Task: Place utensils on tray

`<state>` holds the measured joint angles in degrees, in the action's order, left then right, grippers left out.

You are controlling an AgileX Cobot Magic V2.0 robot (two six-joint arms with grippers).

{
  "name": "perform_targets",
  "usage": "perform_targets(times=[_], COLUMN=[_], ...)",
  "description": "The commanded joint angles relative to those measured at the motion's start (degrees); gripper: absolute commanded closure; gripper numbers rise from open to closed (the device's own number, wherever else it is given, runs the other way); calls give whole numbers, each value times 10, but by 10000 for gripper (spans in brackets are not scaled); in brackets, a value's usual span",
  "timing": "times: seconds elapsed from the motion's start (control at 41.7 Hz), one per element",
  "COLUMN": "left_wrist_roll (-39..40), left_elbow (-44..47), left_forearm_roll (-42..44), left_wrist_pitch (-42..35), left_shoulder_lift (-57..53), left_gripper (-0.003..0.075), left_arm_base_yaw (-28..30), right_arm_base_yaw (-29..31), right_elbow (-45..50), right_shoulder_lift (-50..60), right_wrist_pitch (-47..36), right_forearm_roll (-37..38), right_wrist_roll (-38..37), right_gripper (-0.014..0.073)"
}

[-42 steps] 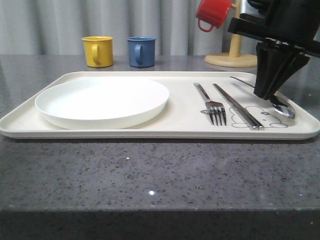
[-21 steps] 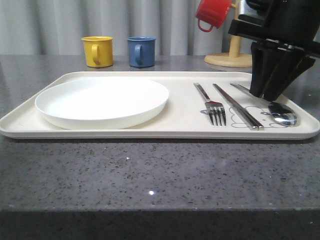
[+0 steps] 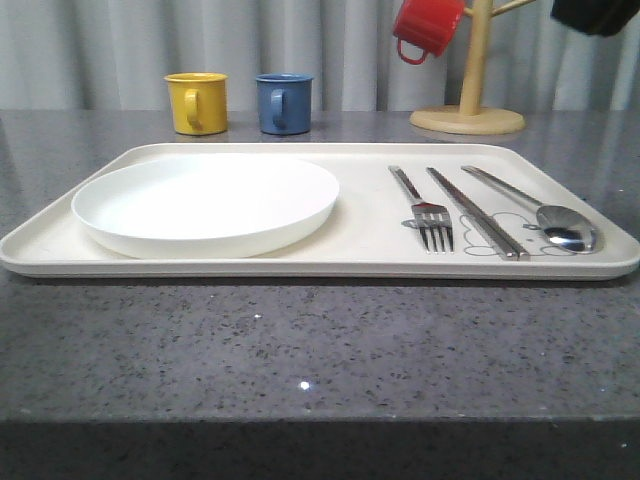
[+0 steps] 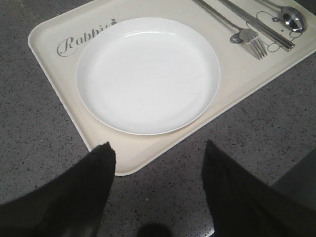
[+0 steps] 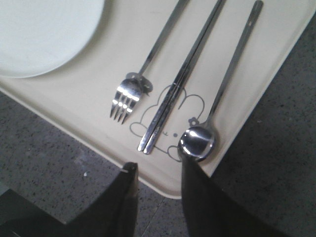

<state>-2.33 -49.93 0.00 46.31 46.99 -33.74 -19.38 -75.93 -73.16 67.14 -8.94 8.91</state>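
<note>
We find the tray [image 3: 360,245] lying flat on the grey speckled worktop [image 3: 300,350], with the round white plate [image 3: 205,200] resting on its left half. On the right half lie the three utensils, side by side and apart from one another: the fork [image 3: 425,210] nearest the plate, the chopsticks [image 3: 475,212] beside it, and the spoon [image 3: 545,208] furthest right, its bowl toward the near rim. The chopsticks and spoon bowl lie over the rabbit drawing [image 5: 170,121].

We note the left pincer [image 4: 158,163] above the near-left corner of the tray, its jaws spread wide and holding nothing. The right pincer [image 5: 158,180] sits above the near rim by the spoon bowl, its fingers parted and empty.

Behind the tray we record a yellow mug [image 3: 196,102] and a blue mug [image 3: 283,102] standing on the worktop, and a red mug [image 3: 427,27] hanging on a wooden stand [image 3: 470,100].
</note>
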Motion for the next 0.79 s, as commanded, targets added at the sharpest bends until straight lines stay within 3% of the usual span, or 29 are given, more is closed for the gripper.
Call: perform_targets(times=[0.0,0.36,0.599,0.767], left_wrist_roll=[5,5,5,0], left_elbow=[-14,-14,-14,-14], left_forearm_roll=[0,0,0,0], left_wrist_pitch=[-40,-40,-48,-56], left_shoulder_lift=[-4,-4,-4,-4], left_gripper=[319,319,319,405], left_arm_base_yaw=[-4,-4,-4,-4], right_arm_base_yaw=[-24,-42,-42,-42], right_elbow=[22,98,173,189], right_shoulder_lift=[81,261,321,324], right_wrist_pitch=[-40,-37,-78,-78], right_forearm_roll=[12,39,36,36], right_wrist_roll=[9,-39,-40,-40], right_gripper=[338,338,338,348])
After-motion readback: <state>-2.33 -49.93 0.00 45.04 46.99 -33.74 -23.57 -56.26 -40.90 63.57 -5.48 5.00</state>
